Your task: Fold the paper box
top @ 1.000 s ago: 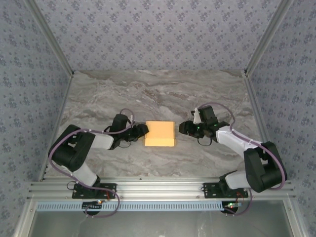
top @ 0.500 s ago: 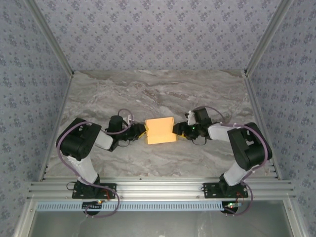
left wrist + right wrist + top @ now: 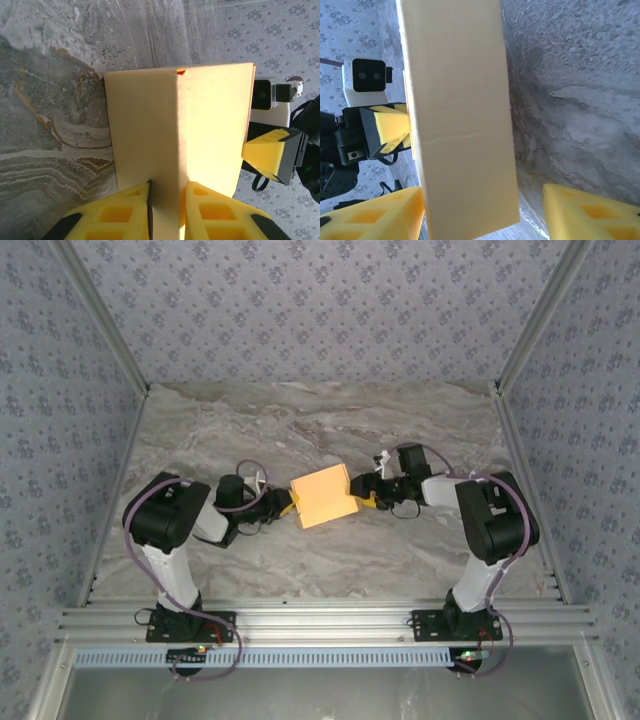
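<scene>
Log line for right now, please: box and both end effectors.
paper box: askew | left end effector: shut on box edge | right end effector: open, straddling opposite edge

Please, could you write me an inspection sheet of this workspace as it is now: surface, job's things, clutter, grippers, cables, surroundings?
Surface: grey marble-patterned table top, flat.
Job's things: yellow-orange thin card paper box, folded, mid-table between the arms, turned askew.
Clutter: nothing seen.
Grippers: left gripper shut on one side of the box; right gripper open, one finger on either side of the box's opposite edge.
Cables: purple cables run along both arms, apart from the box.
Surroundings: blue-grey flower-patterned walls; aluminium rail at the near edge.
</scene>
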Robot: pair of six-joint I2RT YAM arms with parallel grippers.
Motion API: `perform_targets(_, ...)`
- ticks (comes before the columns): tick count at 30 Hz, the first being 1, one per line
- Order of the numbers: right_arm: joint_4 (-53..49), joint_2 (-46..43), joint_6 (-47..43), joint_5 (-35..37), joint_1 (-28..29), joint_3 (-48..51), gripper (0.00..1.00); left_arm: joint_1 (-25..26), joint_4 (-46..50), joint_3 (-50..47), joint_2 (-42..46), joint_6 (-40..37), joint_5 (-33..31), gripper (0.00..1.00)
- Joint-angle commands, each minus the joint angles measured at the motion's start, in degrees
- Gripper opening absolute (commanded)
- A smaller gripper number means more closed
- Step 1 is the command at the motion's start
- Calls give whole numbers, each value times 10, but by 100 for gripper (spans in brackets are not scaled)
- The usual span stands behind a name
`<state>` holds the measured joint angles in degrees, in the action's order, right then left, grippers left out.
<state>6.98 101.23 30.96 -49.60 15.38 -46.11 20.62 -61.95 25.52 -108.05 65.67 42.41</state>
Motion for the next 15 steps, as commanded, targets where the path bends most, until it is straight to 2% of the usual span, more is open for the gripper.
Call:
perform_targets(1,-38,29,-33,-34,-6,-26,66,-1,101,-8,-31,-3,-26,21)
perform_targets(5,-53,65,-40,-61,23,-59,66,-1,104,-5,-34,-4,-23,21)
perform_targets(8,-40,70,-20,-56,35,-65,62,-1,107,-4,-33,-3,-24,23)
perform_targets(11,-12,64,18,-53,33,-59,53,-1,102,-5,-28,-3,-22,27)
perform_targets(14,-21,51,39,-42,31,-55,48,-1,96,-6,-9,-11,-12,42)
perform_targets(15,-23,44,46,-40,31,-51,46,-1,99,-4,6,-20,-7,53)
